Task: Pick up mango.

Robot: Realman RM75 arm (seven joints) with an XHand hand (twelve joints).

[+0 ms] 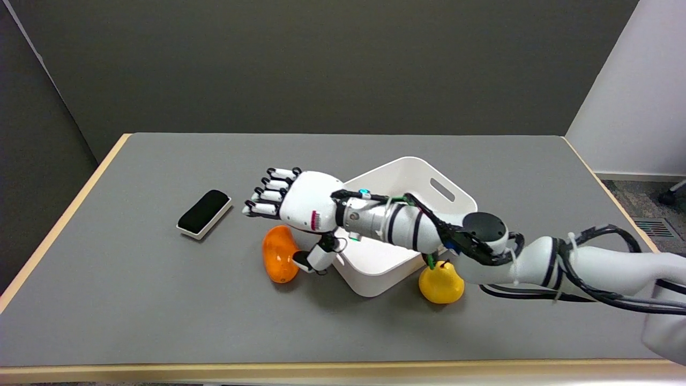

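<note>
Mango [278,260], smooth glossy orange, kidney-shaped, lies on the matte grey table [161,311] just left of the white plastic bin [429,185]. Right hand [300,206] hovers over it, palm down; fingers [270,195] stretched out and apart, grasping nothing, thumb tip touching the mango's right side. Yellow pear [440,284] sits beside the bin's near corner. Black-topped rectangular eraser [204,213] further left.

The grey tabletop [161,311] bears one orange, glossy, kidney-shaped mango [277,261], one yellow, pear-shaped plastic fruit [440,284], one white, square plastic bin with handle slots [412,182] and one flat, rectangular eraser, black on top with a white base [204,213]. One white robot arm [536,260] with one black-and-white hand [300,206] reaches in.
</note>
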